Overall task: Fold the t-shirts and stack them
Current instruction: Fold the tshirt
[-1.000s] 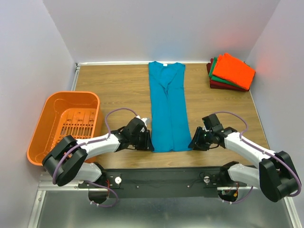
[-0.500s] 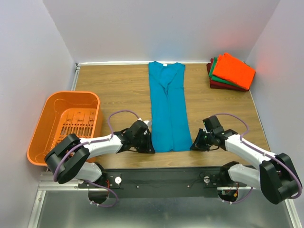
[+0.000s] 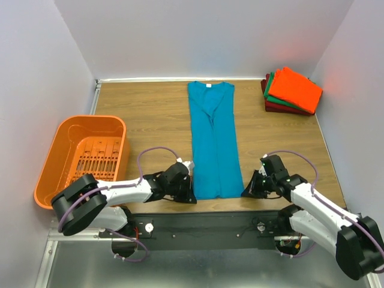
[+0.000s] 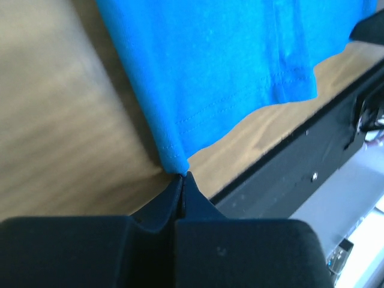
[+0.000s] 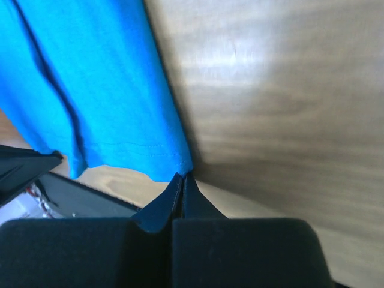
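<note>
A teal-blue t-shirt (image 3: 213, 141), folded into a long narrow strip, lies down the middle of the table with its white neck label at the far end. My left gripper (image 3: 191, 197) is shut on its near left hem corner (image 4: 174, 162). My right gripper (image 3: 245, 193) is shut on its near right hem corner (image 5: 180, 165). Both corners sit close to the table's near edge. A stack of folded shirts (image 3: 292, 91), orange on top of green and dark red, lies at the far right.
An orange slotted plastic basket (image 3: 84, 155) stands at the left of the table. The black mounting rail (image 3: 204, 225) runs along the near edge. Walls close the table on three sides.
Both grippers have moved toward the near edge, pulling the teal shirt's hem with them. The whole shirt has slid nearer and stretched straighter.
</note>
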### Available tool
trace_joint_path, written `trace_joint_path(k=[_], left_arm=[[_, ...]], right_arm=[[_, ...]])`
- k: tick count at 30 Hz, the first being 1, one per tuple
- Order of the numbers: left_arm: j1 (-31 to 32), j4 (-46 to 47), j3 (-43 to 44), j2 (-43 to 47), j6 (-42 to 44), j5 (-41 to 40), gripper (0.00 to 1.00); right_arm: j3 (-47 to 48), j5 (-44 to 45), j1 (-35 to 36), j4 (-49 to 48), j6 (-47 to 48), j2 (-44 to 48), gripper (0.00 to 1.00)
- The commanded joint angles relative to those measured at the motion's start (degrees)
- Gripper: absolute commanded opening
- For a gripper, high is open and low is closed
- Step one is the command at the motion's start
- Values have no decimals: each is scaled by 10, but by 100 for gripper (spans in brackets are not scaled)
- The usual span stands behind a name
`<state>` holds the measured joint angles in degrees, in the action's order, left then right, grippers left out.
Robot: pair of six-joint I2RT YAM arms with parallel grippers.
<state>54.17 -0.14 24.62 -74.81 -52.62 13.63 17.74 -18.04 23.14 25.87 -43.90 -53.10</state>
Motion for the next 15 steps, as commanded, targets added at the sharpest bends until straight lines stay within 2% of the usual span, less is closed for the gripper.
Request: trace_joint_path(k=[1, 7, 15], left_arm=[[31, -19, -20, 38, -34, -27, 0], [33, -52, 2, 87, -35, -65, 0], [33, -77, 47, 61, -12, -84, 0]], right_arm=[[-2, -25, -2, 50, 6, 44, 1], [44, 8, -2, 93, 19, 63, 1], [87, 23, -2, 92, 27, 39, 1]])
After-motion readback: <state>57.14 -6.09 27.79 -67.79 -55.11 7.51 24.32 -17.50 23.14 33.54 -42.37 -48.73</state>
